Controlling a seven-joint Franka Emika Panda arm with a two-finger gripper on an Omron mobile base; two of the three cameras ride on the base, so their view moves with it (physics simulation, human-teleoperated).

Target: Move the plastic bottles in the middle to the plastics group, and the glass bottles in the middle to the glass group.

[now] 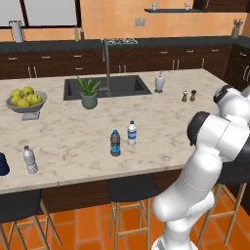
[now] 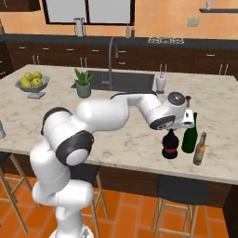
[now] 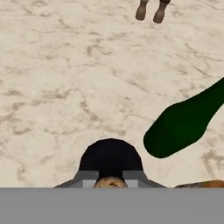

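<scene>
My end effector is pinched on the thin neck of the squat dark bottle, directly above it, the bottle upright and seemingly resting near the worktop's front right edge. Just beside it to the right stand the green bottle and brown bottle, so release looks next.

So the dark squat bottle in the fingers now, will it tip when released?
Probably not: the dark squat bottle has a wide round body low under a thin neck, so it should stand steady. It looks rigid and possibly slick. The green bottle stands close beside it, so a bump could topple that one.
</scene>
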